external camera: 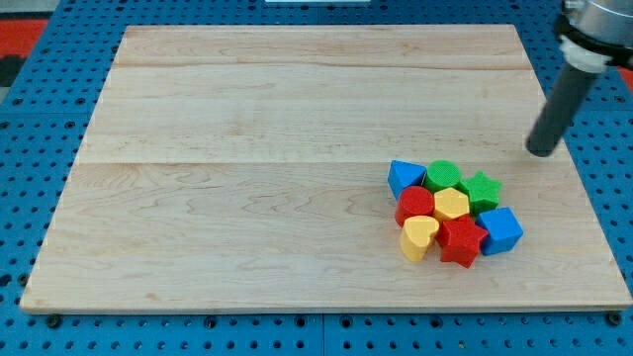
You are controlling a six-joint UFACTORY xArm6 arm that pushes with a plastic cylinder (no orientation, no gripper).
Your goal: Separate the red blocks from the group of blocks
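Hovering up-right of the cluster, my tip (541, 151), clawless, probably must circle round to reach the red blocks (460, 240).

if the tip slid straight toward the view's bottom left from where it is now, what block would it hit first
Probably the green star block. My tip sits up and to the view's right of the cluster, apart from it, and that star is the nearest block on that line. The green round block lies further left.
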